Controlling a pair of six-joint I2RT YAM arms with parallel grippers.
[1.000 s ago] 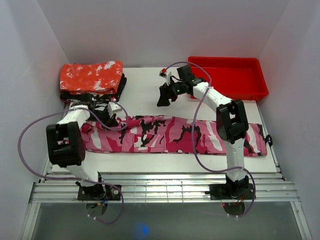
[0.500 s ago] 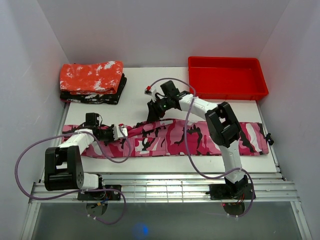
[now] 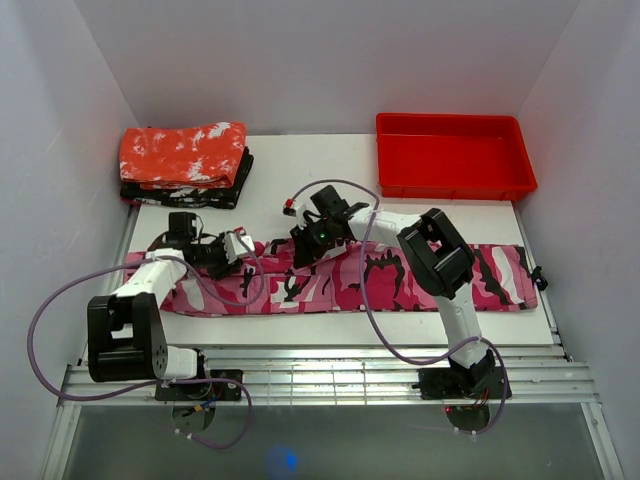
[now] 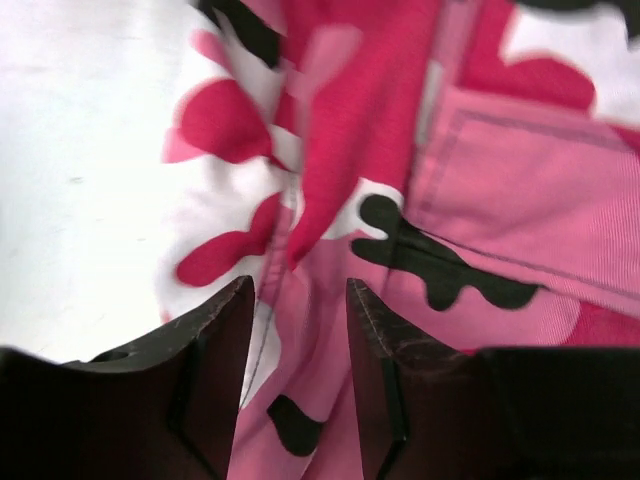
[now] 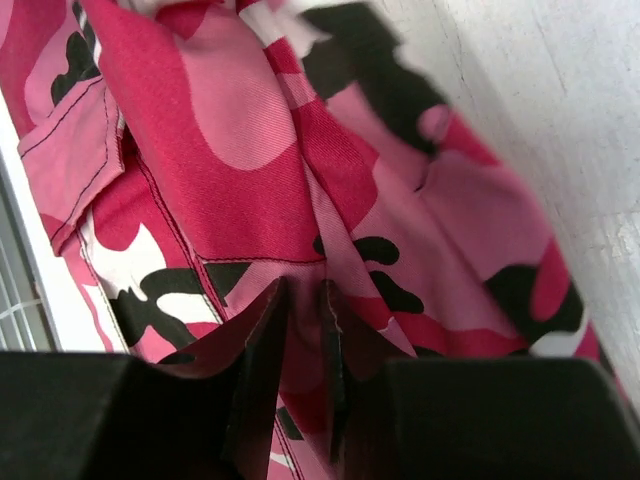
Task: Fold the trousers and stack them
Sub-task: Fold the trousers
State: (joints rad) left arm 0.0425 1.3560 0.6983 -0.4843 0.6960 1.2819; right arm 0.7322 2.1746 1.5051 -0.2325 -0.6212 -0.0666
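Along the bottom of the top view, both arm bases sit on a slatted metal rail [image 3: 330,372] at the near edge of the white counter [image 3: 285,185]. Just beyond the rail the trousers [image 3: 400,280] lie flat as one long pink camouflage band. It crosses the middle of the frame from the counter's left side almost to its right edge.

The left arm [image 3: 150,278] bends at the lower left and reaches right over the band's left end. The left jaws are at the band's upper edge. In the left wrist view the two dark fingers [image 4: 215,350] stand partly apart with a clear gap. Cloth lies under and ahead of them, and nothing is pinched. A raised crease of hot pink runs from the gap toward the top of that frame, with bare counter at its left.

The right arm [image 3: 440,250] reaches up and left from its base. The right jaws are down on the band's upper edge just left of frame centre, near the left jaws but apart from them. In the right wrist view the fingers [image 5: 262,340] are drawn almost together, nipping a ridge of the trousers' cloth.

Farther back, at upper left, a folded red cloth with white speckles [image 3: 185,150] rests on a dark folded garment [image 3: 190,192]. At upper right stands a red tray [image 3: 455,187].
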